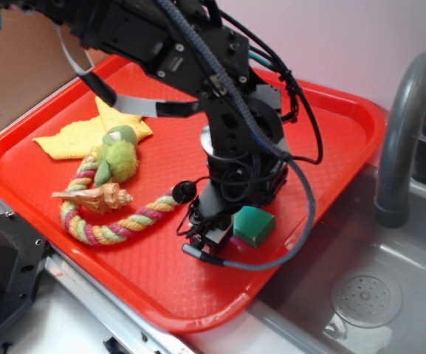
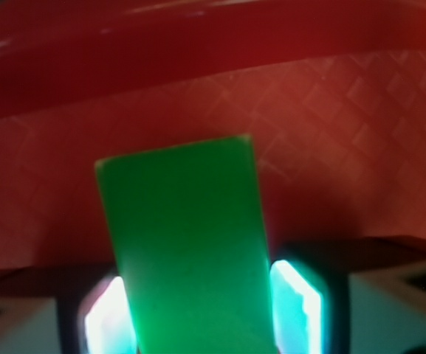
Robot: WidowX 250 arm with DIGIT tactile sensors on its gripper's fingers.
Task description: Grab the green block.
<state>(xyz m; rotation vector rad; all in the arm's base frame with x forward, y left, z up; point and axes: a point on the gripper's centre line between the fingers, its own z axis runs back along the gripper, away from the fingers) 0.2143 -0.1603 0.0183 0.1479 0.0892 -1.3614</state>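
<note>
— Where on the red tray?
— Near the front right edge, beside the sink: green block standing between the fingers, gripper lowered around it.
— Clamped?
— Narrowed onto both sides, apparently touching, though too blurred in the wrist view for certainty.
— Elsewhere?
— Plush toy with striped rope and yellow cloth, well apart to the left.

red tray, plush rope toy, yellow cloth, sink

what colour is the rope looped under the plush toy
Striped pink, yellow and light green; the rope shows best in the exterior view, on the red tray.
</note>
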